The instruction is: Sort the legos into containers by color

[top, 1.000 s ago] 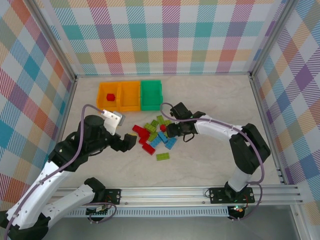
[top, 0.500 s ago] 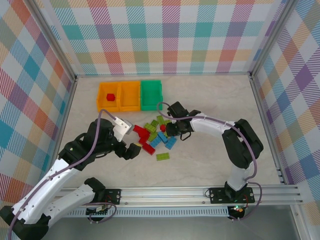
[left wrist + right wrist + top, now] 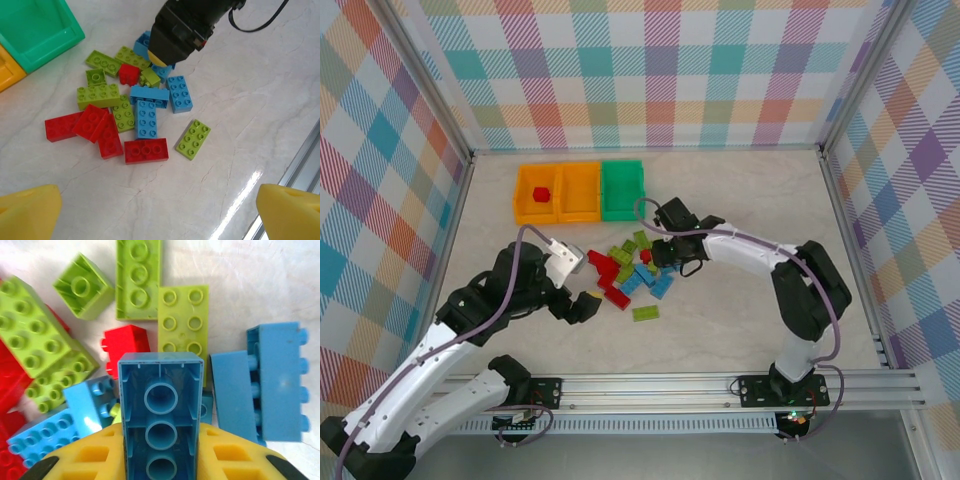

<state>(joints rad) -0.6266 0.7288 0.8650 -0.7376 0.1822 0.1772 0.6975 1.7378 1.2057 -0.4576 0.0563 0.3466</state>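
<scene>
Right jaws have closed onto a hollow-bottomed blue brick (image 3: 161, 412).

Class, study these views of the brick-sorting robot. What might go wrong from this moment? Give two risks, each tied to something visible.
1. The right hand grips a blue brick while a red brick and a lime brick sit close around it; lifting may drag or scatter them.
2. The open left hand hangs beside the same pile; the hands might collide there.
</scene>
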